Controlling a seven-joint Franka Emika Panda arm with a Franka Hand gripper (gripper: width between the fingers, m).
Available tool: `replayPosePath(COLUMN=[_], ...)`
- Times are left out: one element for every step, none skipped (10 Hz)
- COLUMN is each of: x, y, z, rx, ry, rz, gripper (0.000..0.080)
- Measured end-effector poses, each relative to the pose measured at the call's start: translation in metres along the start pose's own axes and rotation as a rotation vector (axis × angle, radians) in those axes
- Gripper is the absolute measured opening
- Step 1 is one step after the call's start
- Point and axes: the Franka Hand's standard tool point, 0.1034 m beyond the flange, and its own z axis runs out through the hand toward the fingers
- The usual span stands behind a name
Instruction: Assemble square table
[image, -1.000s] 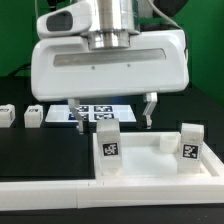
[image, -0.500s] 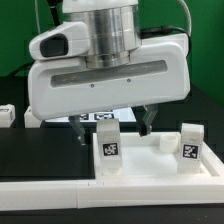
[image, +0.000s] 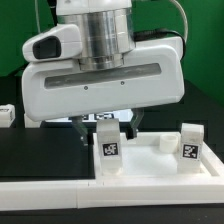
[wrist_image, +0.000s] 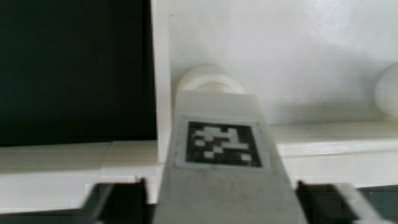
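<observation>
Two white leg blocks stood upright on the square top, one at each of its near corners. The square top lay flat on the black table, toward the exterior view's right. Its near side ran along the long white bar fence, which followed the table's front edge. Each upright leg showed a black-and-white tag toward the exterior camera.

One of them, the corner leg on the exterior view's left, had the gripper lowered over it. The big white gripper body filled the upper part of the exterior view. A dark finger hung on each side of the leg's upper end. In the wrist view the corner leg rose toward the camera, tag facing it. The two dark fingers sat just beside its flanks, with black table on one side of the leg and white top on the other. Whether the jaws were truly clamped on the leg or merely flanked it closely could not be told from either view.

The second leg stood free at the other near corner, well apart from the fingers. A third leg lay at the far edge of the table on the exterior view's left, only partly in frame.
</observation>
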Motion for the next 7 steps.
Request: replayPosePath(x=[0.0002, 0.0002, 0.0003, 0.0007, -0.0013, -0.0037, -0.0050], y=[-0.0018, -0.0027, -0.0039, -0.0054, -0.0076, -0.0068, -0.0067], z=[0.0001, 0.0002, 0.0003, 0.0009, 0.0020, 0.0020, 0.0018], rx=[0.008, 0.011, 0.015, 0.019, 0.018, 0.022, 0.025], ry=[0.001, 0.001, 0.001, 0.006, 0.048, 0.076, 0.092], rz=[0.097, 0.167, 0.231, 0.310, 0.435, 0.570, 0.686], gripper=[0.0340, 0.0288, 0.0288, 0.0288, 0.0288, 0.0288, 0.0288])
